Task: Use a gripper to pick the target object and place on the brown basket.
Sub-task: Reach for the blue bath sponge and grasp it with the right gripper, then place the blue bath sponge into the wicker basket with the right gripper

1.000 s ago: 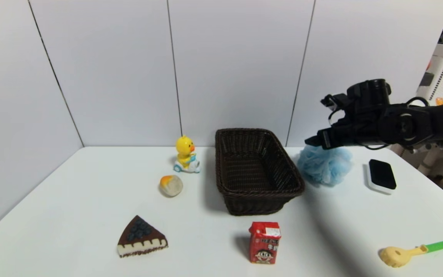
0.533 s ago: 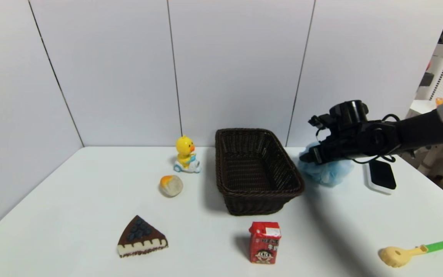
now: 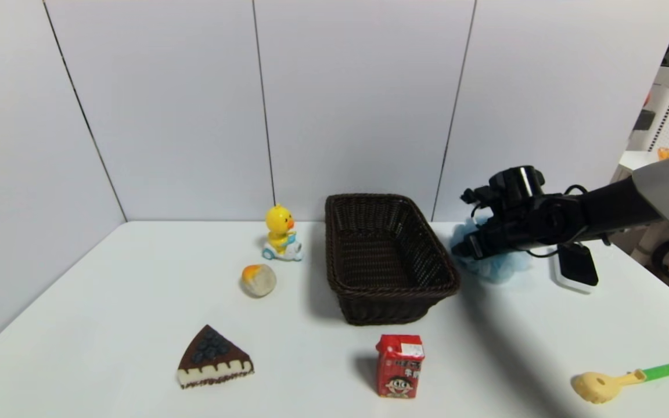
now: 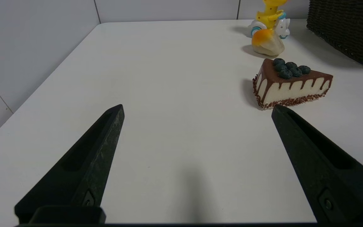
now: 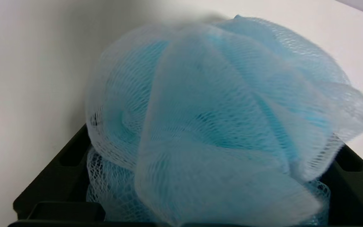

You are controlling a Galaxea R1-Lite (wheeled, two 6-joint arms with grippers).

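The light blue mesh pouf [image 3: 498,268] lies on the white table just right of the dark brown wicker basket [image 3: 392,293], which holds nothing. My right gripper [image 3: 466,249] has come down over the pouf and covers most of it. In the right wrist view the pouf [image 5: 219,104] fills the space between the two spread black fingers [image 5: 65,157] of the right gripper [image 5: 213,138], which is open around it. My left gripper [image 4: 195,107] is open and empty, low over the table's near left part, out of the head view.
Left of the basket are a yellow duck toy [image 3: 281,232], a round bun [image 3: 258,280] and a cake slice [image 3: 212,357]. A red carton [image 3: 399,366] stands in front of the basket. A black and white block [image 3: 577,266] and a yellow scoop [image 3: 619,383] lie at the right.
My right arm has come down and slightly left, from above the pouf to pressing over it. The pouf now sits between the fingers. Nothing else moved.
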